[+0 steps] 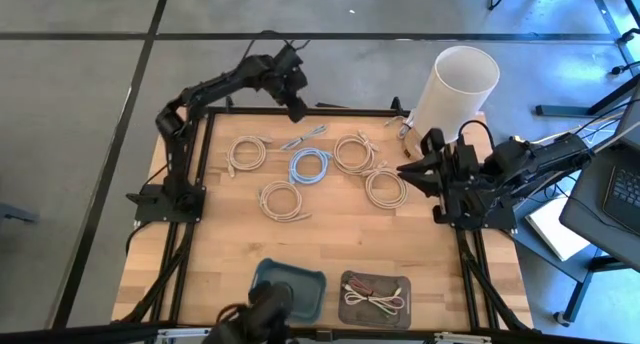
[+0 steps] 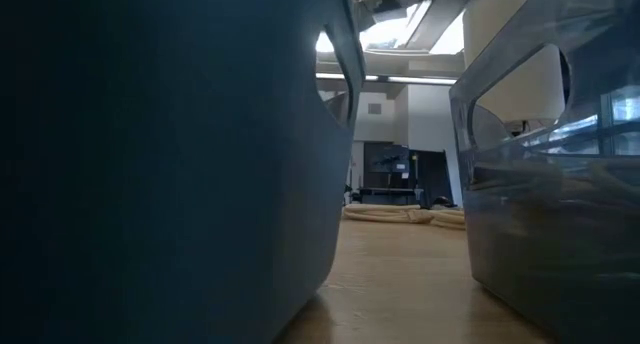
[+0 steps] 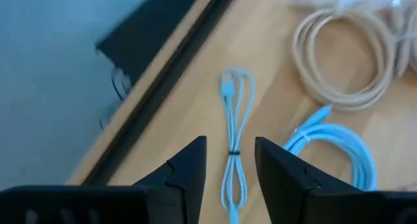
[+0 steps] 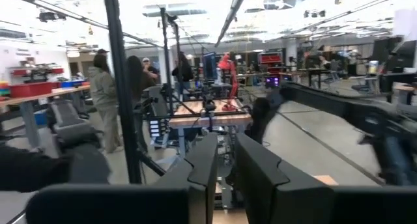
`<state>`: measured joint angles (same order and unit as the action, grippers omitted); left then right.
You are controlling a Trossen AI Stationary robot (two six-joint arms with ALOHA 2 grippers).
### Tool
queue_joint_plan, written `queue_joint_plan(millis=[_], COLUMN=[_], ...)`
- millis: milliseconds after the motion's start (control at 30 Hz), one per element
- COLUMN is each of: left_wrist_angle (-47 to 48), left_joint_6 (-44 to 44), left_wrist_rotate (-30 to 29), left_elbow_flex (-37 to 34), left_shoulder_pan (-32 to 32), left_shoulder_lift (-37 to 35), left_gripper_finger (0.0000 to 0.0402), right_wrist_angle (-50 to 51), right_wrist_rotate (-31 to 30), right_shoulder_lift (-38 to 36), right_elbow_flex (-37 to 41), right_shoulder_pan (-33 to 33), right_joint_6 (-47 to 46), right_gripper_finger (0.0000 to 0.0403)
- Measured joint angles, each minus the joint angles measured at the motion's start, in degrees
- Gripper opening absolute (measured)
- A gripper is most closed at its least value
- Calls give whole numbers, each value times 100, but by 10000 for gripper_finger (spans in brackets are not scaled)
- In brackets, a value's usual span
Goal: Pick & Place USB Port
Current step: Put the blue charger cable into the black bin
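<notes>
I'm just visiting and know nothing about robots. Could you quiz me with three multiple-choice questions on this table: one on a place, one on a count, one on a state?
1. Where is the left gripper?
A. over the blue tray
B. above the small folded blue cable
C. inside the white tub

2. How many beige cable coils lie on the table?
A. two
B. four
C. seven

3. The left gripper is:
A. open and empty
B. shut on a cable
C. shut on a tray

Answers: B, its wrist view looks down on that cable; B, the high view shows four; A, a clear gap separates its fingers.
</notes>
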<state>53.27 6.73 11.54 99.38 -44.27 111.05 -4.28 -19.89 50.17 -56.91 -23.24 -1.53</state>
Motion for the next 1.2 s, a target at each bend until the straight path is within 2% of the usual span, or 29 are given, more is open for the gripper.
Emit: queue_joint_plan(millis=[167, 333, 533, 667, 900, 1200], left_wrist_angle=[922, 1045, 962, 883, 837, 821], left_joint_6=[-10, -12, -44, -182, -427, -551], left_wrist_rotate=[113, 639, 314, 96, -242, -307], left_elbow_flex=[498, 533, 533, 535, 535, 535], left_shoulder_pan=[24, 305, 565, 551, 475, 529], left_shoulder_lift=[720, 1142, 1313, 1313, 1313, 1313], left_gripper_finger=[120, 121, 137, 169, 222, 212], right_wrist_angle=[6, 44, 219, 307, 300, 292], right_wrist_rotate=[65, 65, 73, 295, 305, 305], right_shoulder_lift=[0, 0, 0, 2, 2, 2], right_elbow_flex=[1, 1, 1, 0, 1, 1], right_shoulder_pan=[-2, -2, -2, -2, -2, -2], right_joint_6=[-106, -153, -369, -532, -554, -552], right_gripper_finger=[58, 58, 58, 58, 58, 58])
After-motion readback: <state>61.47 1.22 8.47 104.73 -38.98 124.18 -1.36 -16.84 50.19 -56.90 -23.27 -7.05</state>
